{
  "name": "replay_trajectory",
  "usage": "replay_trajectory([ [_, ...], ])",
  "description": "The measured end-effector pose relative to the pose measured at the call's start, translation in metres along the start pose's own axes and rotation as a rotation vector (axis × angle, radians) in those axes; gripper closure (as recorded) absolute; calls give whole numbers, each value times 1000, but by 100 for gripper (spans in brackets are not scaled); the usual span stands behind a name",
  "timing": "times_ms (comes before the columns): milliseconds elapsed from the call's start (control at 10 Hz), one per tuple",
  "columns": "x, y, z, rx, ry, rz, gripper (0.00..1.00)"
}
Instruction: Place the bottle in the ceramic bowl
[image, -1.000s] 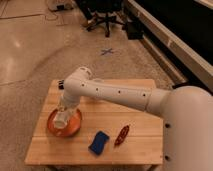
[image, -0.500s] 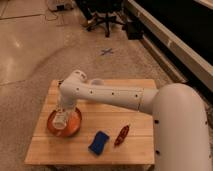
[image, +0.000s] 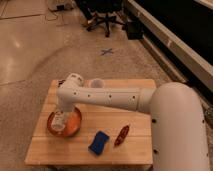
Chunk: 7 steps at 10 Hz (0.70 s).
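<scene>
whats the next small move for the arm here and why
Probably lower the open gripper further toward the bowl. The gripper is above the orange ceramic bowl on the wooden table, with the bottle apparently resting in it, and the gripper is still on its way down.

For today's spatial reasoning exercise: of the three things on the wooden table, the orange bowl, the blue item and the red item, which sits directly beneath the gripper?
The orange bowl: the gripper is above it, at the table's left end.

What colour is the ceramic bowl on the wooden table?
Orange, seen in the camera view: the ceramic bowl sits at the table's left, with the gripper above it.
</scene>
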Motion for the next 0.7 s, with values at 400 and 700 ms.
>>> replay_trajectory([
  [400,-2,10,-11,2,12,4,20],
  [700,-3,18,-27,18,-18,43,20],
])
